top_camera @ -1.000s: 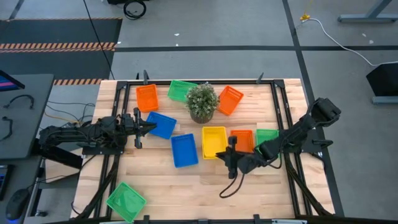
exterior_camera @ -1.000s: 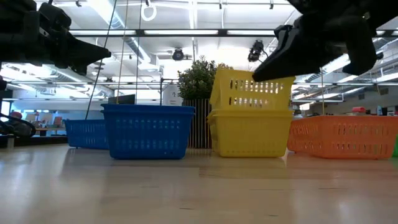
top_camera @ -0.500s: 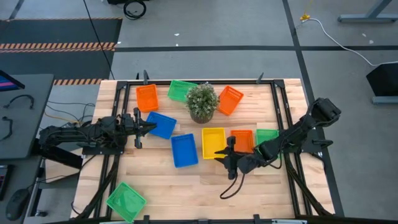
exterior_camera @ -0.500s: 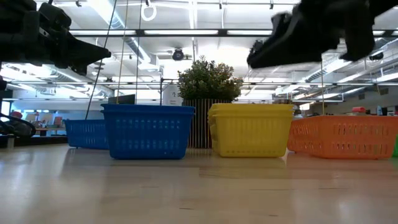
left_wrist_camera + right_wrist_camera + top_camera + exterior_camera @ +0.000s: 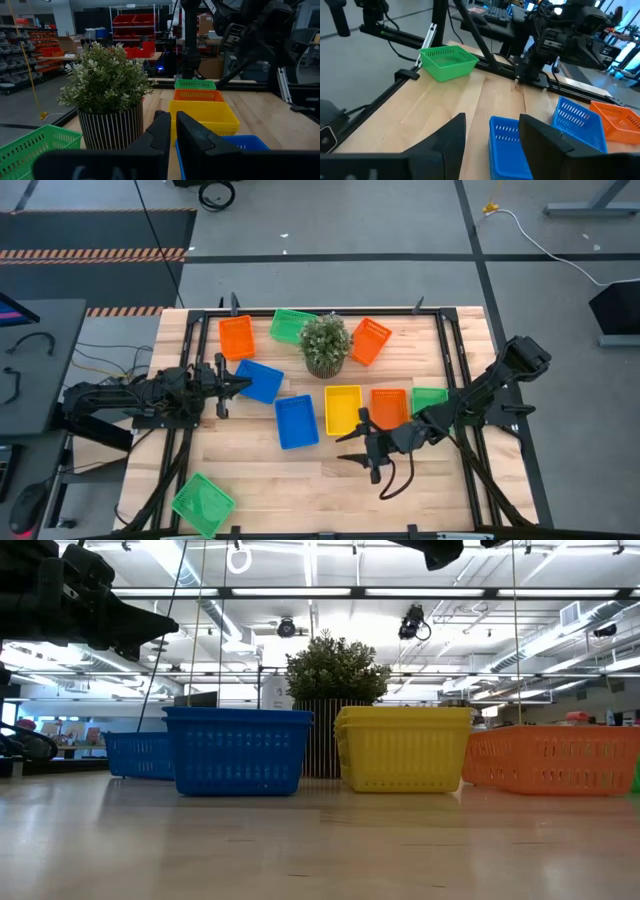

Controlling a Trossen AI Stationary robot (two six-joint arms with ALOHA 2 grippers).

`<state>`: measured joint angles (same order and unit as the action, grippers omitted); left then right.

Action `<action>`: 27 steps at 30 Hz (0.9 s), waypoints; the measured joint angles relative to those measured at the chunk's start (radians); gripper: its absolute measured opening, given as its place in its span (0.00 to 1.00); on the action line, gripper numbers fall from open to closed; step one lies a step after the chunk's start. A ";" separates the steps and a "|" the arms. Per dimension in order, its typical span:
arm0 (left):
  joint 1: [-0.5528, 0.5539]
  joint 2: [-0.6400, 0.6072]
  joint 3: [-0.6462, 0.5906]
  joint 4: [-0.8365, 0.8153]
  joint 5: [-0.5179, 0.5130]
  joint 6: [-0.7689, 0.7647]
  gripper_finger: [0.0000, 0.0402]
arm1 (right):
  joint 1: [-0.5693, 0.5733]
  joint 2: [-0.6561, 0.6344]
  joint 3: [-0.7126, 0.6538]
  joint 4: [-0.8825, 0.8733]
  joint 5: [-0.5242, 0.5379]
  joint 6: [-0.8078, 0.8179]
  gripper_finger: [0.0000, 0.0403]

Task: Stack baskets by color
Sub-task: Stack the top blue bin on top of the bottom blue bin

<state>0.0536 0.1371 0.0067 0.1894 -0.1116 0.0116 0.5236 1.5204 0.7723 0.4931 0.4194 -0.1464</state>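
The big wooden table (image 5: 300, 480) holds little baskets. The right gripper (image 5: 362, 450) hangs empty, fingers spread wide, just near the yellow basket (image 5: 344, 409). The left gripper (image 5: 226, 387), pressed together, waits beside a blue basket (image 5: 260, 380). Next, I think, blue goes on blue.

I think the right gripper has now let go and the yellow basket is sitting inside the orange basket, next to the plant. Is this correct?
Not quite. The right gripper is open, but the yellow basket sits nested in another yellow one, not in the orange basket beside it, near the plant. The high view shows this.
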 joint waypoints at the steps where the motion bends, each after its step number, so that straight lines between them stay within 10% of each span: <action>1: 0.000 0.000 0.000 0.000 0.000 0.000 0.10 | -0.001 0.000 0.000 -0.002 0.000 0.012 0.46; 19: 0.000 0.000 0.000 0.010 0.000 -0.015 0.10 | 0.069 0.001 -0.100 0.253 0.034 0.192 0.46; 27: -0.001 0.000 0.002 0.381 0.013 -0.368 0.08 | 0.138 0.001 -0.115 0.292 0.147 0.239 0.45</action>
<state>0.0525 0.1375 0.0090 0.5708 -0.0982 -0.3568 0.6614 1.5211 0.6571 0.7853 0.5664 0.0922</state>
